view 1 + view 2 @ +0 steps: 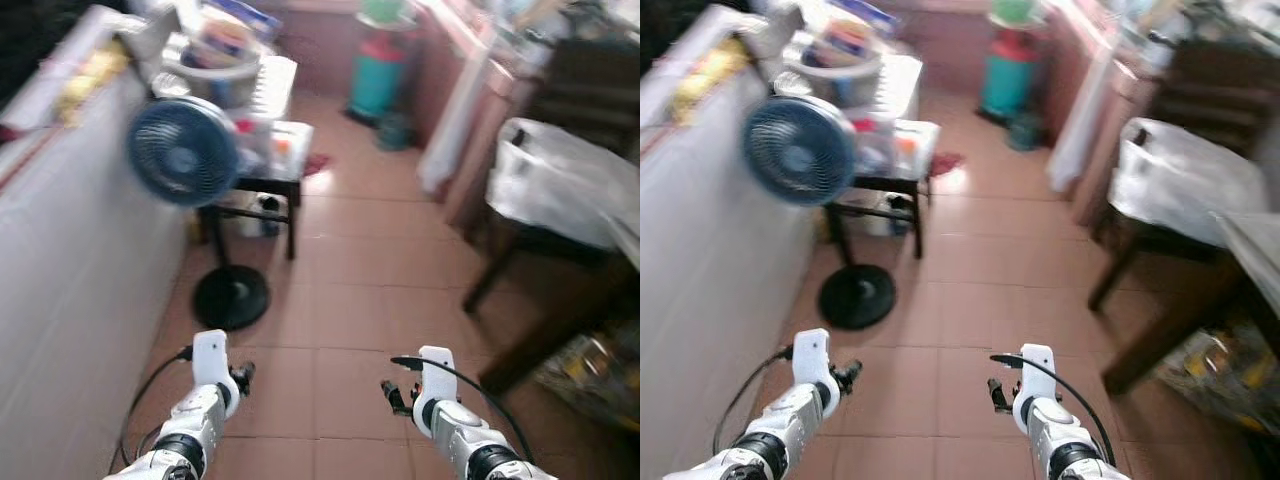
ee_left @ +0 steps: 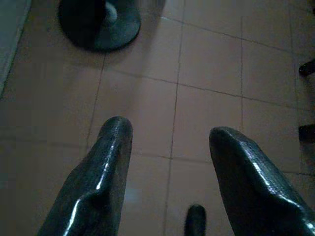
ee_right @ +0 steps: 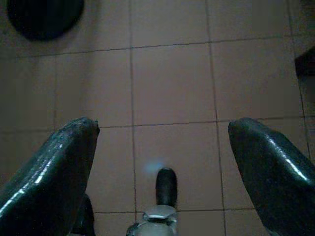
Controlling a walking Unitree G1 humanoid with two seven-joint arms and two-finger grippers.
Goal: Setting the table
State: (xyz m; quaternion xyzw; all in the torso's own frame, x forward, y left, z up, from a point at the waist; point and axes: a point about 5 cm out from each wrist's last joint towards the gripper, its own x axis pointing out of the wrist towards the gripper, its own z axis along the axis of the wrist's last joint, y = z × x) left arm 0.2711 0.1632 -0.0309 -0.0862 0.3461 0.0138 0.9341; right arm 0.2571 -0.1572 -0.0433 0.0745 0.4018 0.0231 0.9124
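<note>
Currently both grippers empty. My left gripper (image 2: 170,147) has its fingers (image 2: 106,162) spread, nothing between them but tiled floor (image 1: 360,300). My right gripper (image 3: 160,147) likewise: fingers (image 3: 54,167) wide apart over bare tiles. Both arms held low and forward at waist level, as the head views show them, left (image 1: 235,378) and right (image 1: 395,395), well apart from each other and from any furniture.

Outward from there: a black round base (image 1: 231,297) of a standing fan (image 1: 183,150) sits on the floor just ahead on my left, beside a small dark stool or stand (image 1: 262,200) stacked with containers. A long pale counter (image 1: 60,230) runs down my left side. On my right, a dark wooden table (image 1: 1200,290) with a white plastic bag (image 1: 1185,180) on the seat or surface next to it. Head views are blurred, so I judge I am walking.

No plates, cups or cutlery can be made out; the things for setting the table are not identifiable from here. The table itself is to my right.

Judgement on the step: this is the approach. Best to turn right toward the table, keep clear of the fan base and the table leg, hold the arms tucked, and stop square before reaching.
</note>
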